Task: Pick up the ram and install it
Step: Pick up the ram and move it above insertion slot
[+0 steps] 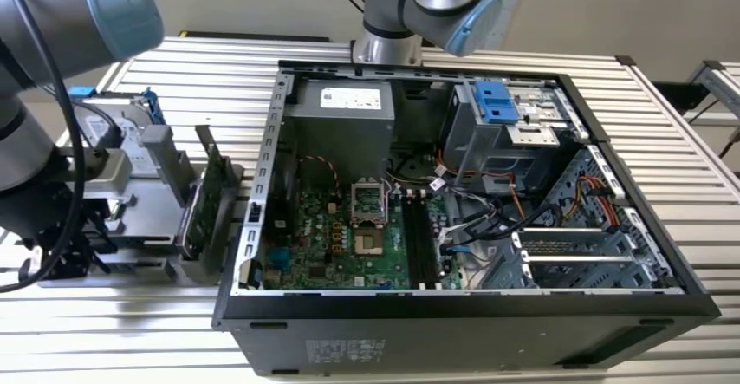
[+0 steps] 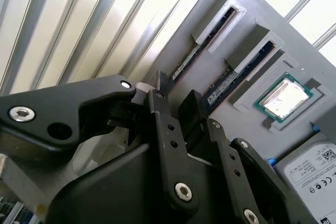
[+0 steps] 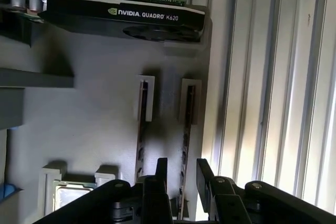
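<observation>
Two ram sticks stand on edge in slots of a grey holder (image 3: 100,129). In both wrist views my gripper (image 3: 182,171) (image 2: 176,95) is open, with its black fingers (image 3: 161,167) on either side of the ram (image 3: 186,129) (image 2: 202,43) nearest the holder's edge. I cannot tell whether the fingers touch it. The second ram stick (image 3: 141,129) (image 2: 239,74) sits in the neighbouring slot, outside the fingers. In the exterior view the arm (image 1: 58,20) reaches down over the holder (image 1: 139,228) at that view's left.
A graphics card (image 3: 123,17) (image 1: 208,198), a processor chip (image 2: 283,98) (image 3: 68,195) and a silver hard drive (image 2: 315,166) share the holder. The open computer case (image 1: 463,306) lies on the slatted table (image 1: 116,332), its motherboard's long dark memory slots (image 1: 422,237) facing up.
</observation>
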Action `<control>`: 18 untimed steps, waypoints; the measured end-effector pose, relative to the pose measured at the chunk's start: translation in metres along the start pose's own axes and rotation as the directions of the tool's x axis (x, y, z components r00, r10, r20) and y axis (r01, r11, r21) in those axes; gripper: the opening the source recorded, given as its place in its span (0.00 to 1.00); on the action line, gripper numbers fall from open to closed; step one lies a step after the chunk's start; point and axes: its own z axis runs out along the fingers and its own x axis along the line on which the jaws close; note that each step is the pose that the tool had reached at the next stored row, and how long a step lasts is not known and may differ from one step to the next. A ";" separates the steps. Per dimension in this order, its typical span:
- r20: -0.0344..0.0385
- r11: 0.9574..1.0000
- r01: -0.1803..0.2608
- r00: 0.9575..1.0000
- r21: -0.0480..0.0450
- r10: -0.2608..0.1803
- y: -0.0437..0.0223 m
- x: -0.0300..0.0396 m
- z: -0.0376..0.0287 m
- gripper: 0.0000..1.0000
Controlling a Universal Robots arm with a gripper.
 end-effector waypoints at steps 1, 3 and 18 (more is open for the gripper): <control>0.000 1.000 0.000 1.000 0.001 0.000 0.0000 0.0000 0.0010 1.00; 0.000 1.000 0.000 1.000 0.001 0.000 0.0000 0.0000 0.0027 1.00; 0.000 1.000 0.001 1.000 0.001 -0.001 -0.0002 -0.0013 0.0105 1.00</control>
